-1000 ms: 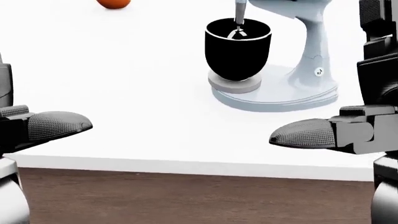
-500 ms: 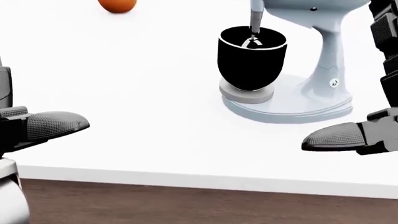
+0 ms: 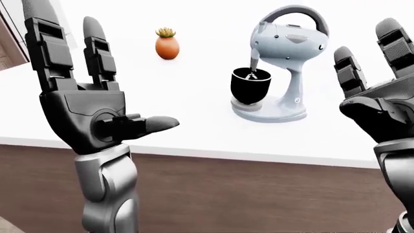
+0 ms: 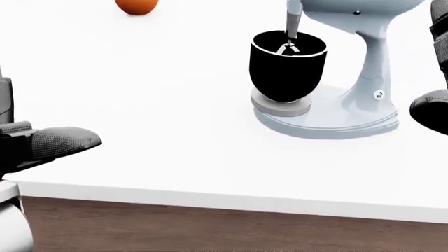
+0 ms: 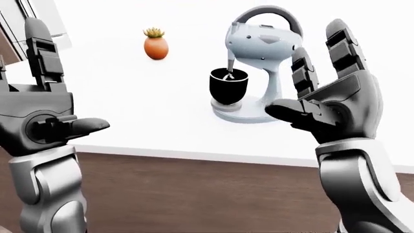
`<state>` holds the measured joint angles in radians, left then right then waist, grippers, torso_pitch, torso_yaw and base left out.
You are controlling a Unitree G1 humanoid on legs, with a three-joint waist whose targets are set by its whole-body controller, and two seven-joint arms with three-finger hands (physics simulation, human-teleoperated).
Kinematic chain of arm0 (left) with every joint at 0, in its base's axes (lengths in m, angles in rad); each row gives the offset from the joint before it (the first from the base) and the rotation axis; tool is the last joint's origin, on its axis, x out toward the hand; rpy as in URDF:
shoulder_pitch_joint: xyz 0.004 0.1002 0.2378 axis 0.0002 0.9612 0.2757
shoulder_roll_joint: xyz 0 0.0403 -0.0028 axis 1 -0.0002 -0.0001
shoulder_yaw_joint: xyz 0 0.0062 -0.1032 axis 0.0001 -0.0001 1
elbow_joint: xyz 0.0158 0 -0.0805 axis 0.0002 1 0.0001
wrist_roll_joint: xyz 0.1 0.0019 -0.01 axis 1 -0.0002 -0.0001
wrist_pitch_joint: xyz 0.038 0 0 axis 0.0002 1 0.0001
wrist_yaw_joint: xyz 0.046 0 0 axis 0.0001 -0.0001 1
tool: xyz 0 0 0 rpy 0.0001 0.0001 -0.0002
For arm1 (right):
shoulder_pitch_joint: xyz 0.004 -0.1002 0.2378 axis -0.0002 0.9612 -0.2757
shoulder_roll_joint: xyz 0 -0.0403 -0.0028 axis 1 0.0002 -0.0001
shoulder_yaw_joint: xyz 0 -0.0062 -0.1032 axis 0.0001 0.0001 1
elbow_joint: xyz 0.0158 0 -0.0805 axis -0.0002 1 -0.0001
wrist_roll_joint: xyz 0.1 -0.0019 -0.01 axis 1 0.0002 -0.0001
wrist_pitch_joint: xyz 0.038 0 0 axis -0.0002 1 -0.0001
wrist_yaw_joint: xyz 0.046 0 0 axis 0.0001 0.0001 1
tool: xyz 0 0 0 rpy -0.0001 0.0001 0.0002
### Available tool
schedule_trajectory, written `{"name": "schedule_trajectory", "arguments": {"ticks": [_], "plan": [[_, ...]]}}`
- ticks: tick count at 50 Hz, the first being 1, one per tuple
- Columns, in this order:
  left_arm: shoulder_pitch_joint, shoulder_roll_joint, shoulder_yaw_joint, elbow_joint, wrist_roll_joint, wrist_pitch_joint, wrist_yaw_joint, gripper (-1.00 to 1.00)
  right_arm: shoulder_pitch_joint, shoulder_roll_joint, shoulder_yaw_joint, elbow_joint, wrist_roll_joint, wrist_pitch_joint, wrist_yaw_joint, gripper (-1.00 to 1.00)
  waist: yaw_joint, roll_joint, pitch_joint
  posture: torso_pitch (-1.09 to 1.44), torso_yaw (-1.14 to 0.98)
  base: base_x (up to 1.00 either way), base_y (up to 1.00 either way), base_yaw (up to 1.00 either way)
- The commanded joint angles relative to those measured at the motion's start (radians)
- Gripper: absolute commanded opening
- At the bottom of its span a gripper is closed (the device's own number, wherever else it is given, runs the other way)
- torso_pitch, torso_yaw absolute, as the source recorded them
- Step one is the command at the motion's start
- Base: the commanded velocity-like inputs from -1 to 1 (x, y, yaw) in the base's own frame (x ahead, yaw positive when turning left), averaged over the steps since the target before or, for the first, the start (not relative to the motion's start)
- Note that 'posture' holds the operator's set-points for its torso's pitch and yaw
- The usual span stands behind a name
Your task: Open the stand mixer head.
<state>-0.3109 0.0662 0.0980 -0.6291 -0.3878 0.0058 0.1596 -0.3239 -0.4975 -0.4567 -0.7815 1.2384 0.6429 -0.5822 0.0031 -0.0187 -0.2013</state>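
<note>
The pale blue stand mixer [image 3: 285,73] stands on the white counter [image 3: 194,87], and everything else reads off it. Its head [image 3: 289,39] is down, tilted over the black bowl [image 3: 250,86], which sits on the mixer's round base just left of the slim neck; the beater shaft [image 4: 292,23] drops from the head into the bowl's mouth. A dark arched handle [image 5: 266,12] curves over the top of the head. Well to the left of the mixer, and higher in the left-eye view, a small orange pot with a green plant [image 3: 167,44] sits alone on the counter. The left hand [image 3: 87,104] is raised far to the left of the mixer, palm showing, its two long fingers [image 3: 45,46] upright and its thumb [image 3: 152,124] stuck out sideways toward the mixer, spread wide and holding nothing. The right hand [image 5: 330,104] is up just to the right of the mixer, near the neck in the right-eye view but not touching it, fingers likewise splayed upward and thumb pointing left toward the mixer's base, empty. Below the counter's white edge runs a dark brown cabinet face [image 3: 246,194].
</note>
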Motion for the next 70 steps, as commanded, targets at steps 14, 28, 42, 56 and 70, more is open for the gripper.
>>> {"name": "schedule_trajectory", "arguments": {"ticks": [14, 28, 42, 56, 70], "plan": [[-0.018, 0.000, -0.004, -0.018, 0.003, -0.016, -0.010, 1.00, 0.118, 0.057, -0.048, -0.076, -0.043, 0.029, 0.084, 1.00, 0.002, -0.003, -0.011, -0.27, 0.00, 0.00, 0.00, 0.00], [-0.033, 0.007, 0.003, -0.013, -0.002, -0.013, -0.004, 1.00, 0.050, 0.011, -0.032, 0.016, -0.020, 0.129, 0.090, 1.00, -0.001, -0.005, -0.013, -0.27, 0.00, 0.00, 0.00, 0.00], [-0.031, 0.008, 0.004, -0.010, 0.002, -0.017, -0.002, 1.00, 0.061, 0.021, -0.040, 0.018, -0.061, 0.199, 0.136, 1.00, 0.002, -0.004, -0.015, -0.27, 0.00, 0.00, 0.00, 0.00], [-0.026, 0.007, 0.005, -0.014, 0.003, -0.017, -0.002, 1.00, 0.086, 0.055, -0.045, -0.002, -0.121, 0.231, 0.171, 1.00, 0.002, -0.002, -0.017, -0.27, 0.00, 0.00, 0.00, 0.00], [-0.023, 0.008, 0.005, -0.011, 0.004, -0.022, -0.004, 1.00, 0.061, 0.060, -0.025, 0.053, -0.189, 0.261, 0.217, 1.00, 0.003, -0.002, -0.017, -0.27, 0.00, 0.00, 0.00, 0.00]]}}
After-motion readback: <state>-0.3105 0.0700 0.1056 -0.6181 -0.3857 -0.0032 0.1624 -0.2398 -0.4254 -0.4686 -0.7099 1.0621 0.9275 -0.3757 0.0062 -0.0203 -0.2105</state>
